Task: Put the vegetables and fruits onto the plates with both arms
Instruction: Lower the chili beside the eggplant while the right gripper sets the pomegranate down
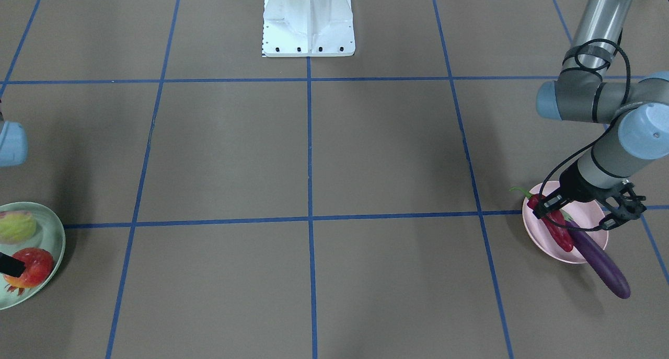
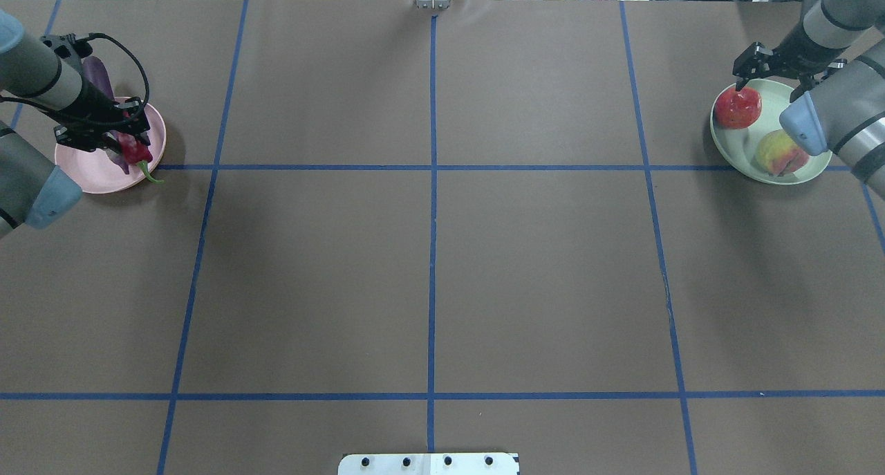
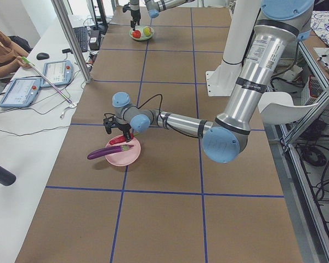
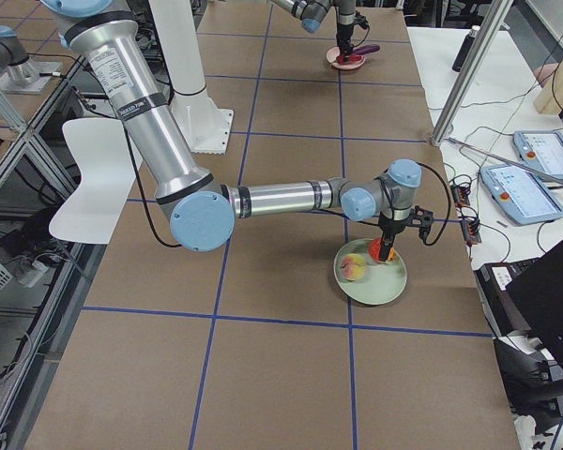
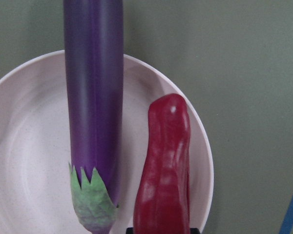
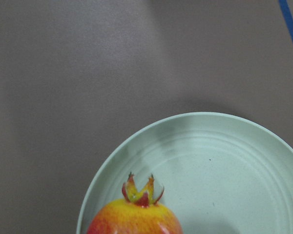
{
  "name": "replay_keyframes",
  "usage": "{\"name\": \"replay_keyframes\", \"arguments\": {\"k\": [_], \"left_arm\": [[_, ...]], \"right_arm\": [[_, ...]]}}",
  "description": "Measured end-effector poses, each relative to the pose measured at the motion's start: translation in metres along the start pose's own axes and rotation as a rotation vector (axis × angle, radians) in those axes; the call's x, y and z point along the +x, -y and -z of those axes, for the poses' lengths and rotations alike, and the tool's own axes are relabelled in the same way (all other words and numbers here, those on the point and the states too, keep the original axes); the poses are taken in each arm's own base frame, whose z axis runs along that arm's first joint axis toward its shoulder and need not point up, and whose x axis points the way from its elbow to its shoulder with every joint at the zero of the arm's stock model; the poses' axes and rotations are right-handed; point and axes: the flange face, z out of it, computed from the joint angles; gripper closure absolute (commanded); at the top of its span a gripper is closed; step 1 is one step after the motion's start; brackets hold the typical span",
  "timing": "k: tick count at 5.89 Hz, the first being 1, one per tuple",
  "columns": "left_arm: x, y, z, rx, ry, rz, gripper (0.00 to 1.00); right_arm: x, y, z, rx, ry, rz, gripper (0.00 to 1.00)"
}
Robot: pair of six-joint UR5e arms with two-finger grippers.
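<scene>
Wrinkled red chili pepper (image 5: pixel 163 165) and long purple eggplant (image 5: pixel 94 97) are lying on the round pale pink plate (image 5: pixel 24 161). Bumpy red-orange pomegranate (image 6: pixel 134 220) and pink-yellow peach (image 2: pixel 781 153) are sitting on the mint-green plate (image 6: pixel 224 161). The left gripper (image 1: pixel 575 217) is partly open and still opening over the pink plate, and the right gripper (image 2: pixel 771 81) is hovering spread wide and empty, so placing looks nearly finished.

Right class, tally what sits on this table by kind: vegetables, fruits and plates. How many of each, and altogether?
Vegetables: 2 (long glossy purple eggplant, wrinkled red chili pepper)
Fruits: 2 (round red-orange pomegranate, pink-and-yellow peach)
Plates: 2 (pale pink plastic plate, pale mint green plastic plate)
Total: 6
</scene>
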Motion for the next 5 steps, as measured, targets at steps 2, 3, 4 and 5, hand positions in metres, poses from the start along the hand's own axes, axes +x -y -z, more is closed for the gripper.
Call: {"name": "replay_keyframes", "arguments": {"k": [2, 3, 4, 5], "left_arm": [[-0.002, 0.011, 0.019, 0.013, -0.026, 0.004, 0.0], [0.003, 0.013, 0.051, 0.02, -0.081, -0.005, 0.0], [-0.002, -0.004, 0.084, 0.027, -0.137, -0.036, 0.0], [-0.025, -0.033, 0.109, 0.038, -0.167, -0.105, 0.0]], "right_arm": [[-0.016, -0.008, 0.03, 0.018, 0.059, 0.027, 0.0], [-0.008, -0.023, 0.051, 0.006, 0.115, 0.034, 0.0], [0.019, -0.055, 0.072, -0.001, 0.164, 0.041, 0.0], [0.053, -0.094, 0.091, 0.0, 0.192, 0.047, 0.0]]}}
